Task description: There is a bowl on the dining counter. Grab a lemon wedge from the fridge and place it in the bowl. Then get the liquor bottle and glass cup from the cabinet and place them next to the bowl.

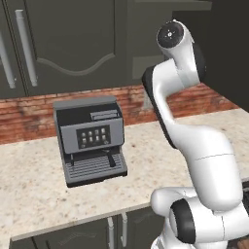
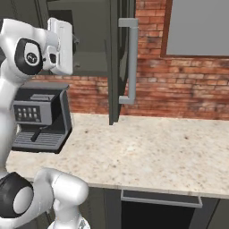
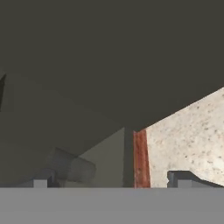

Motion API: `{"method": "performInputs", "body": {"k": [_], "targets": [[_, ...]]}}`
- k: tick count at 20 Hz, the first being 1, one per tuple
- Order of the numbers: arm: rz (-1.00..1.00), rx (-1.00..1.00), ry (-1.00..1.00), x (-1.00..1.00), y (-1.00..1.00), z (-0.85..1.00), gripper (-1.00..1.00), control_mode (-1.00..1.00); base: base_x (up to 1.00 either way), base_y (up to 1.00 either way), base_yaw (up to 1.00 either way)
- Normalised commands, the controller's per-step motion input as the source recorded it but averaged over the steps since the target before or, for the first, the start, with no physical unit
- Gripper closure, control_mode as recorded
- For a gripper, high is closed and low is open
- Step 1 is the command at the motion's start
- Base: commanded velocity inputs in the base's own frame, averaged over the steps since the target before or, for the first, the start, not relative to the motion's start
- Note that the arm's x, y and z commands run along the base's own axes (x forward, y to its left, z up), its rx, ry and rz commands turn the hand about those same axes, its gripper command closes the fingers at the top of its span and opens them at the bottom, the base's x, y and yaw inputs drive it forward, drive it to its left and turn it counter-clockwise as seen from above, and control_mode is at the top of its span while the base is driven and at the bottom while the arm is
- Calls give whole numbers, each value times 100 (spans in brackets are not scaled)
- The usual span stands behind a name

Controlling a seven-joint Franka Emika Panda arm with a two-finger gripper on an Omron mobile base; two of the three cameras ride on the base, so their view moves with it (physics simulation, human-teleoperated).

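My gripper (image 3: 112,180) is open, its two grey fingertips (image 3: 41,181) spread wide with nothing between them. In the right base view the white hand and gripper (image 2: 74,42) are raised at the mouth of the open upper cabinet (image 2: 91,31). A faint greyish translucent shape, which looks like the glass cup (image 3: 72,168), stands on the dark cabinet floor just ahead of the left fingertip. The cabinet door (image 2: 114,67) is swung out, its bar handle (image 2: 130,62) facing me. The bowl, lemon wedge, fridge, dining counter and liquor bottle are out of view.
A grey coffee machine (image 1: 90,141) stands on the speckled wall counter (image 1: 29,185) below the cabinet, against a red brick backsplash (image 2: 179,89). Closed dark cabinet doors (image 1: 73,44) hang to the left. My arm (image 1: 194,146) rises at the counter's front edge.
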Motion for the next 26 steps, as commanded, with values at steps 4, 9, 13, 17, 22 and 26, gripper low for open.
{"method": "performInputs", "body": {"k": [4,9,13,17,22,26], "targets": [[-12,0,1,72,-6,0,-100,-100,0,0,0],[-7,1,0,63,-20,0,-100,-100,0,0,0],[-1,3,0,37,-28,0,-100,-100,0,0,0],[0,5,0,19,-7,0,-100,-100,0,0,0],[0,8,0,21,0,0,-100,-100,0,0,0],[0,7,-2,21,0,0,-100,-100,0,0,0]]}}
